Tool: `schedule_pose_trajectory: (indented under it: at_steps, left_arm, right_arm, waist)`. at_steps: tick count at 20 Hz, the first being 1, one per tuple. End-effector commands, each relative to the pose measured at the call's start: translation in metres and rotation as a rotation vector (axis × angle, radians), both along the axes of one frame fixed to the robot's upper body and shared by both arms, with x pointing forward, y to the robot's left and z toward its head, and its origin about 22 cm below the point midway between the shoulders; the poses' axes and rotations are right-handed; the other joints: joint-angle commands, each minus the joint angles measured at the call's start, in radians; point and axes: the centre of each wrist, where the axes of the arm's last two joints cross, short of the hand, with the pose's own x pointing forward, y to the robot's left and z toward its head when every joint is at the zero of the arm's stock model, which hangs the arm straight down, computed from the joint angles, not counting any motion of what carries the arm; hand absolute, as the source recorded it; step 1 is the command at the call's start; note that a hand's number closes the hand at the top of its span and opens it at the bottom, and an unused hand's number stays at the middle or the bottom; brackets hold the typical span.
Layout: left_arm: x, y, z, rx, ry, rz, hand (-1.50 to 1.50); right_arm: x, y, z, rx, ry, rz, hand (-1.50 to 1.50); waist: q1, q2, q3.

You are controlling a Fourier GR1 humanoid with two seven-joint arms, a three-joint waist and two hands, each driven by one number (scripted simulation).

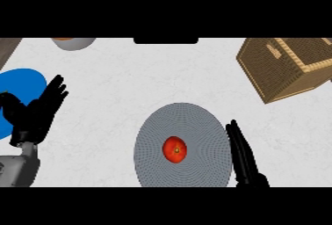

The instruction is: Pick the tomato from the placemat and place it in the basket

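Observation:
A red tomato (174, 149) lies near the middle of a round grey placemat (183, 118) at the lower centre of the head view. My right hand (243, 154) stands edge-on at the placemat's right rim, fingers straight and pointing away from me, a short gap right of the tomato. The wicker basket (285, 66) sits at the upper right, well beyond that hand. My left hand (39, 112) is open at the far left, fingers up, holding nothing.
A blue plate (16, 85) lies at the left edge, partly behind my left hand. At the top left, a grey bowl (73, 43) with something orange inside is cut off by the view's edge. A dark shape (165, 40) sits at the top centre.

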Motion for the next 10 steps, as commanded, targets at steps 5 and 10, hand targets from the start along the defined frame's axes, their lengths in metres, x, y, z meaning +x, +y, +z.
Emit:
schedule_pose_trajectory:
  at_steps: [5,10]
  left_arm:
    - [-0.01,-0.001,-0.004,0.001,0.019,-0.007,0.0]
    - [0.006,0.009,0.015,0.012,0.002,-0.002,0.0]
  right_arm:
    - [0.032,0.014,-0.047,0.071,-0.039,-0.027,-1.5]
    - [0.043,0.02,-0.069,0.01,0.063,-0.001,-1.5]
  waist:
    - [0.008,0.002,0.0]
    - [0.007,0.002,0.0]
